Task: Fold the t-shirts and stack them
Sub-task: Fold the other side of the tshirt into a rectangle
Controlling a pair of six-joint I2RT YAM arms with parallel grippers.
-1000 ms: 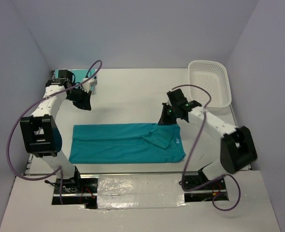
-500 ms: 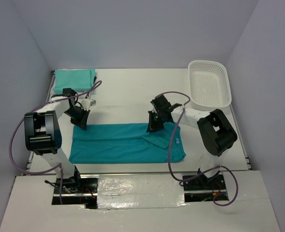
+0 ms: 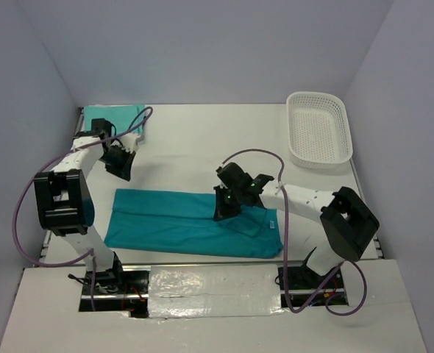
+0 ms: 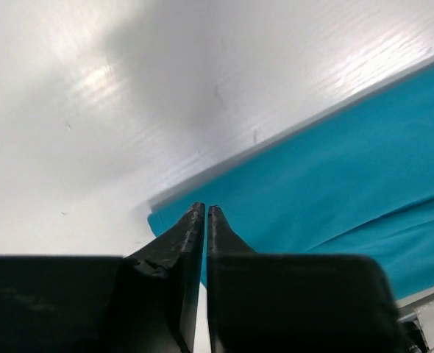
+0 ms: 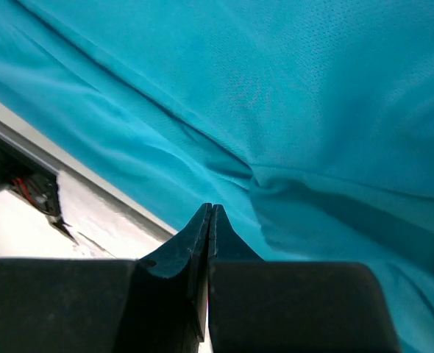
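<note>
White counter, boxed in by pale lavender walls, carries a teal t-shirt across its near middle. The shirt is folded lengthwise into a long band running left to right, just short of the taped strip at the counter's near edge. Its left end lies flat and square. Its right half is rumpled, with creases running in towards one spot near the far edge.

Well in from that far edge, about midway along the band, the right hand points down at the cloth. In the right wrist view its fingertips are pressed together over the teal t-shirt. Whether a pinch of cloth is caught between them cannot be told.

The left hand hangs over bare counter just beyond the shirt's far edge, by its far left corner, and does not touch it. In the left wrist view the left hand has only a thin slit between its fingers and nothing in it. A corner of the teal t-shirt shows just beside the tips.

Further out, a pale mint t-shirt lies folded in the far left corner of the counter. A white plastic lattice basket sits at the far right, well apart from both shirts. Purple cables loop along both arms.
</note>
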